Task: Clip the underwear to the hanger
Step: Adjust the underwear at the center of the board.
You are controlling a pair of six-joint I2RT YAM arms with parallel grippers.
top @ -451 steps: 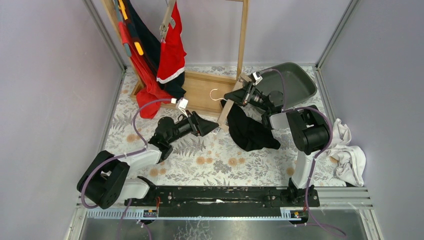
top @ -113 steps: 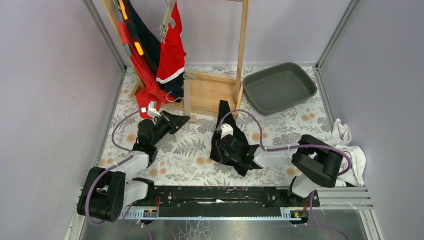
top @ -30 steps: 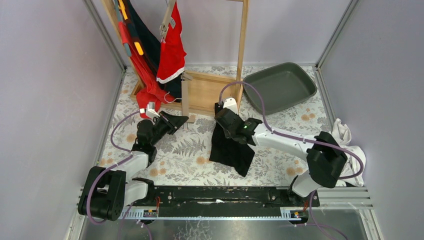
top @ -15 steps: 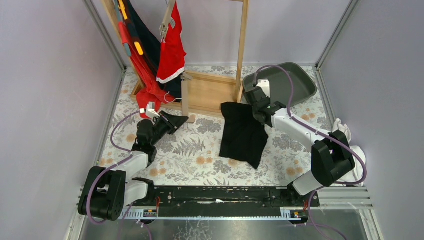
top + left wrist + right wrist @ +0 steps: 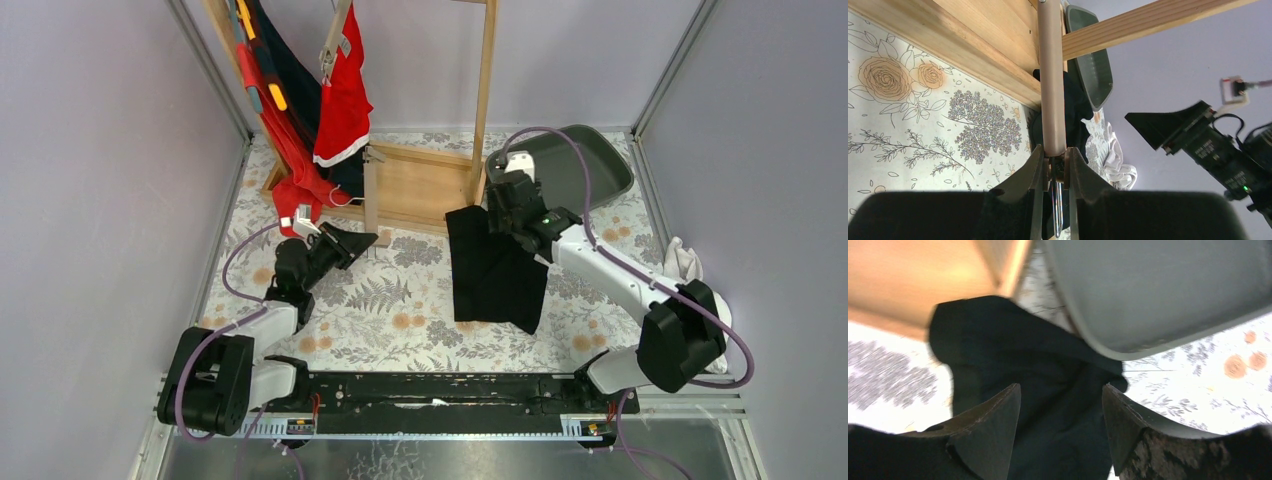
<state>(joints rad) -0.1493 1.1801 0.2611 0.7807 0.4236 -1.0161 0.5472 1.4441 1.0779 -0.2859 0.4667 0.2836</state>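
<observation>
- Black underwear (image 5: 495, 272) lies spread on the floral table (image 5: 400, 310), well apart from the hanger; its far edge sits just beside the wooden stand's base (image 5: 420, 185) and the grey tray (image 5: 590, 165)
- Right gripper (image 5: 503, 208) hovers over the far edge of the underwear; in the right wrist view its jaws stand apart (image 5: 1060, 390), with the dark cloth (image 5: 1048, 365) showing below and between them; whether the tips touch the fabric cannot be told
- Left gripper (image 5: 366, 239) is clamped on the near end of the hanger (image 5: 372, 200); in the left wrist view the fingers (image 5: 1035, 167) close tight around the tan bar (image 5: 1050, 90), with a thin metal piece showing between them
- Hanger bar runs away from the left gripper, across the near edge of the stand's base (image 5: 973, 35); a metal clip shows at its far end in the top view
- Red and dark garments (image 5: 340, 110) hang from the stand at the far left
- White cloth (image 5: 695, 270) lies bunched at the right edge of the table, behind the right arm
</observation>
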